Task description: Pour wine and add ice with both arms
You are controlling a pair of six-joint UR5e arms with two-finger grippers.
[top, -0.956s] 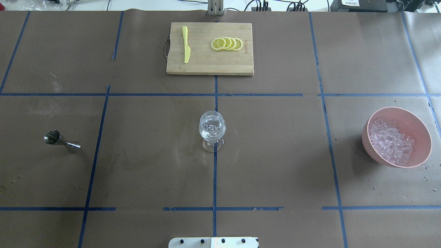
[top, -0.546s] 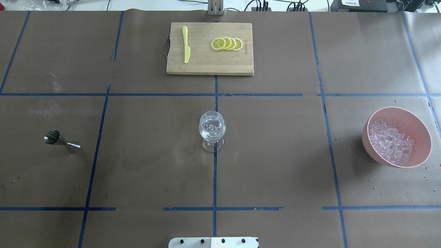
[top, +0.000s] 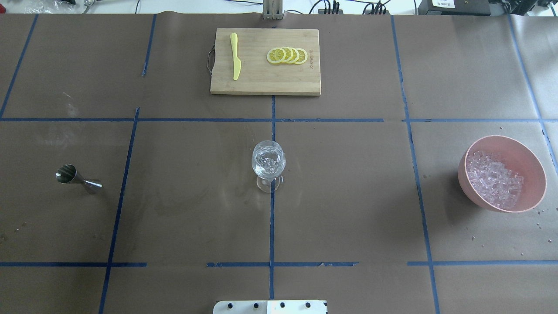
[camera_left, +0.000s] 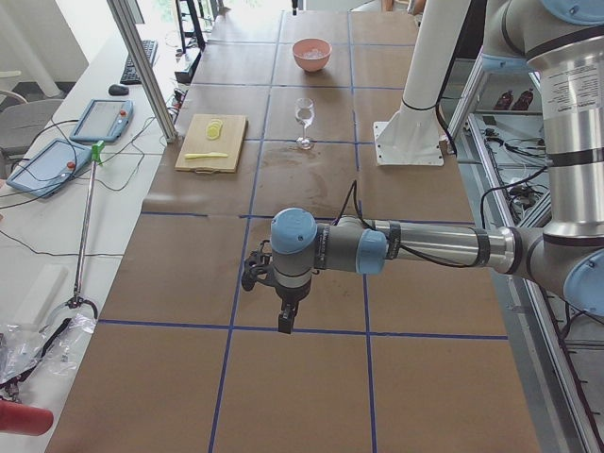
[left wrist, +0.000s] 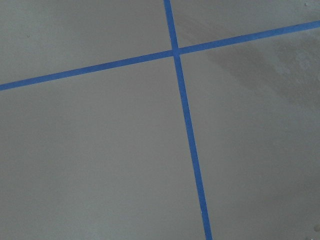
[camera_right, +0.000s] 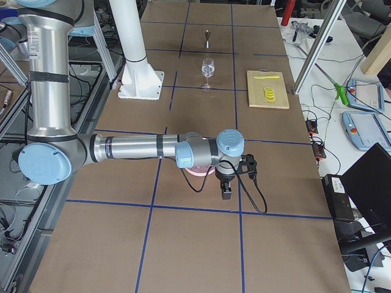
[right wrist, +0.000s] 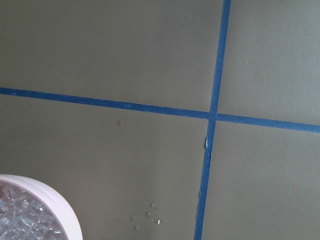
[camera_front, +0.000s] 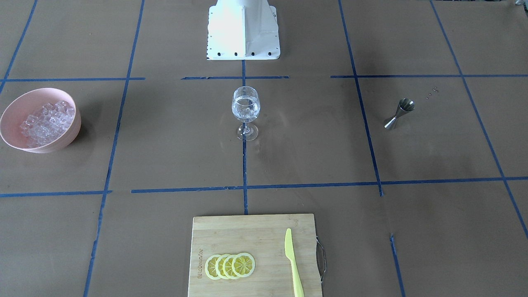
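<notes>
Beside the right gripper (camera_right: 225,192) sits the pink bowl (top: 525,157) of ice (top: 495,179), far from the left gripper (camera_left: 286,319); wine (camera_front: 246,108) rests in the central wine glass (top: 268,161); whether either gripper is spread cannot be told.

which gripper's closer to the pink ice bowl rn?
Right. The right gripper hangs just beside the pink bowl, whose rim shows in its wrist view. The left gripper is at the table's opposite end, past the jigger.

Glass (top: 268,162) between jigger (top: 78,179) and bowl (top: 532,166)
</notes>
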